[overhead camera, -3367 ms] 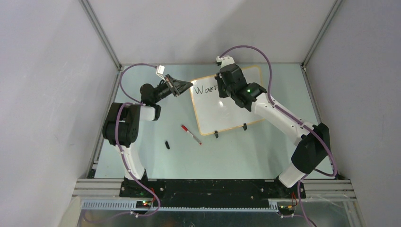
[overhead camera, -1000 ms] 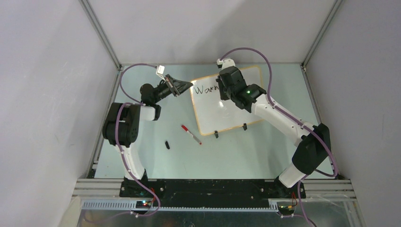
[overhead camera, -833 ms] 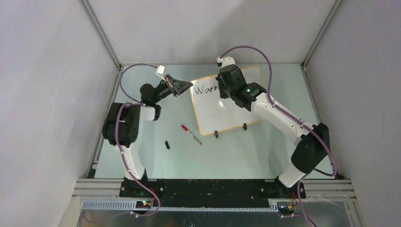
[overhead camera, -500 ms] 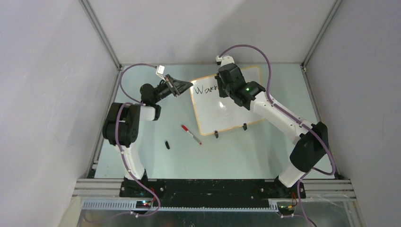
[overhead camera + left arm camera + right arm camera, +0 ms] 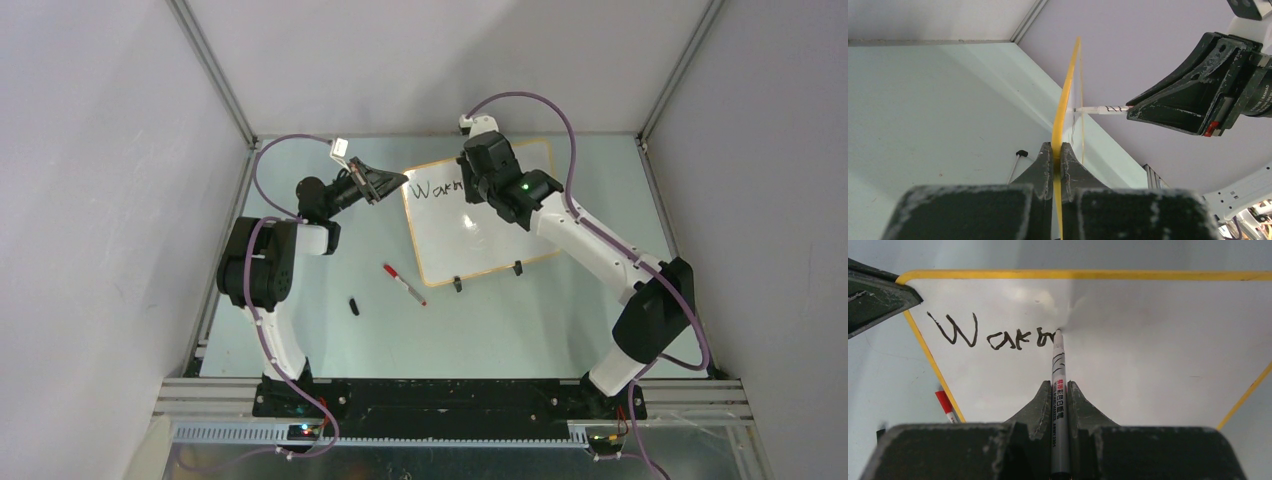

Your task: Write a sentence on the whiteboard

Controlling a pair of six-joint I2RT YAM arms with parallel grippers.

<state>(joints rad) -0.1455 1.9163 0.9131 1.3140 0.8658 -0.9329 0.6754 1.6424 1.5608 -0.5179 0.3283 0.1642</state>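
Writing has only just got going here: the sentence [image 5: 993,335] so far is "War" plus the start of a fourth letter, sitting up in the 10 o'clock corner of the whiteboard [image 5: 1158,355] in the right wrist view. From overhead, the board sits on the tabletop [image 5: 500,320] around 12 o'clock from the arm bases. It doesn't lie dead flat but is tipped up.

The right pincer [image 5: 1060,387] is closed tight round a black marker [image 5: 1059,365], which sticks straight out toward 12 o'clock. Its tip looks to be right on the board at the end of the last stroke. The left pincer [image 5: 1057,150] is clamped narrow on the board's yellow edge at its 9 o'clock side, steadying it.

Further out, a red marker [image 5: 404,284] lies loose at the board's 7 o'clock, with a small black cap [image 5: 354,306] just past it at 8 o'clock.

So I'd say we're mid-first-word. The next move calls for finishing that letter with even pressure, then working rightward toward 3 o'clock. The left grip must not slip, or the strokes go wonky. There's loads of blank board left for the other lines.
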